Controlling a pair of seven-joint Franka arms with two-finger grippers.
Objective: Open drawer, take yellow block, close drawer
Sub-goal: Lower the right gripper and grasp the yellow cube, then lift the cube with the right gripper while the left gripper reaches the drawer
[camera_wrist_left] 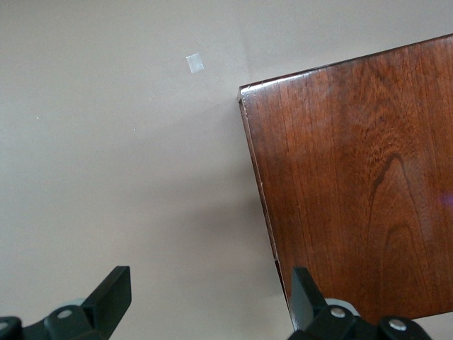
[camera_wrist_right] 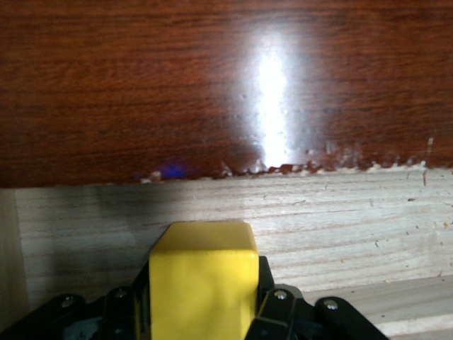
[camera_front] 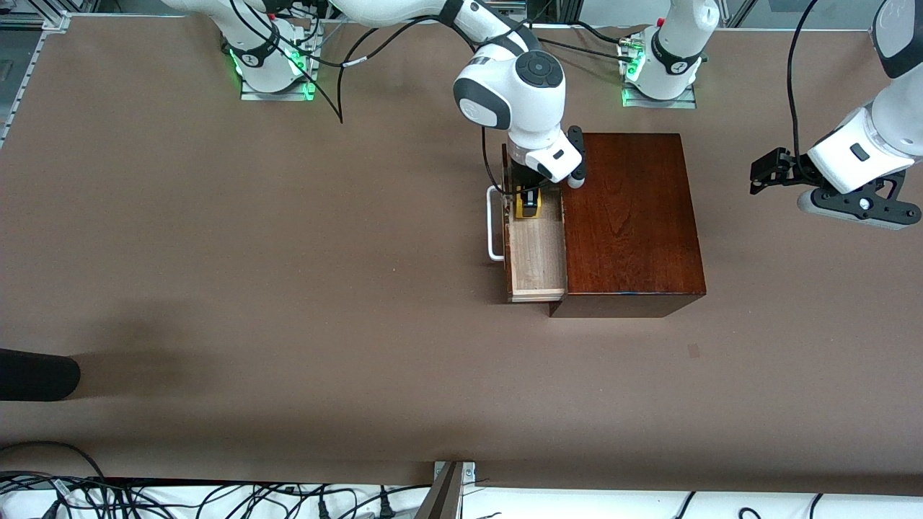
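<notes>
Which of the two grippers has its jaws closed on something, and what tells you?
The right gripper, down in the open drawer, is shut on the yellow block. The left gripper hangs open and empty beside the wooden box.

The wooden box [camera_front: 631,216] is a dark reddish-brown with a glossy, streaked grain, and its drawer [camera_front: 537,252] shows a pale light-wood interior with fine lines and a white handle [camera_front: 495,223]. The block [camera_wrist_right: 204,287] is plain bright yellow between black fingers [camera_wrist_right: 279,312]. The table [camera_front: 252,252] is flat matte brown; both arms are white with black parts.
</notes>
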